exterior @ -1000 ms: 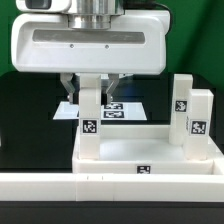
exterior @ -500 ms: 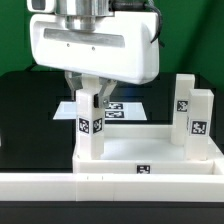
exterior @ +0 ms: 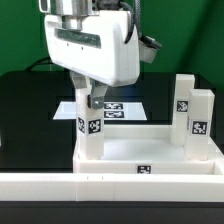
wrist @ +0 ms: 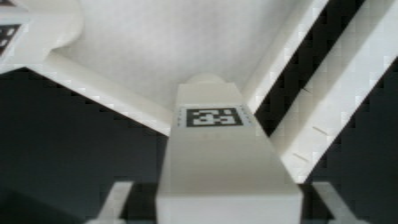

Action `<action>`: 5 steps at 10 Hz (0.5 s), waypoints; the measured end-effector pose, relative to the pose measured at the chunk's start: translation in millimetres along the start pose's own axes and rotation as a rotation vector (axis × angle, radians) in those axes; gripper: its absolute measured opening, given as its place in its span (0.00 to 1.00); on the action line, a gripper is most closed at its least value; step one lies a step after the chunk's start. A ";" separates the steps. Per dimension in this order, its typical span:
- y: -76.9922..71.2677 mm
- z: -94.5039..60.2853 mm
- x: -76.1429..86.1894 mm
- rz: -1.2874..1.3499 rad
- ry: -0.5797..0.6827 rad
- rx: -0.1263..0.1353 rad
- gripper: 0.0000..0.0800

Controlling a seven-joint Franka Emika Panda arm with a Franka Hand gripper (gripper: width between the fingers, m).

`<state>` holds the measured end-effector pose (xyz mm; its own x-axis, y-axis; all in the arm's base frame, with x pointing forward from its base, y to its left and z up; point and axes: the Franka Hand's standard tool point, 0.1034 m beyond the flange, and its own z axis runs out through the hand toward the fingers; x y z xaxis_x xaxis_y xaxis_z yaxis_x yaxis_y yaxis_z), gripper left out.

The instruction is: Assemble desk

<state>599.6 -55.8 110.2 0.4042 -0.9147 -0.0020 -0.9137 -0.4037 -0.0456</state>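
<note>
Black worktop fills the scene, white rail along its near edge. Desk panel lies flat and rimmed on it, just behind the rail, toward the exterior view's right. Marker board lies flat behind the panel.

Two legs stand upright at the panel's right end, tags facing the camera. Third leg stands upright at the panel's left corner.

Tool sits over that third leg, fingers clenched on its upper part, one each side; the wrist view shows the leg running up between both fingers.

Against the earlier frames: tool housing has swung round, from broadside to angled, and now shows narrower. Held leg stays in the same corner, still upright. Other legs unmoved.
</note>
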 end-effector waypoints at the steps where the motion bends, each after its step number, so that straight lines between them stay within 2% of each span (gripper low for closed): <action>1: 0.0 0.1 0.1 0.061 0.000 0.000 0.36; 2: 0.0 0.2 0.1 0.085 0.001 0.000 0.36; 4: 0.0 0.3 0.0 0.037 0.000 0.000 0.67; 5: 0.4 0.3 -0.1 -0.002 0.000 0.000 0.77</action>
<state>599.2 -55.8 109.8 0.4056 -0.9140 -0.0018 -0.9131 -0.4051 -0.0454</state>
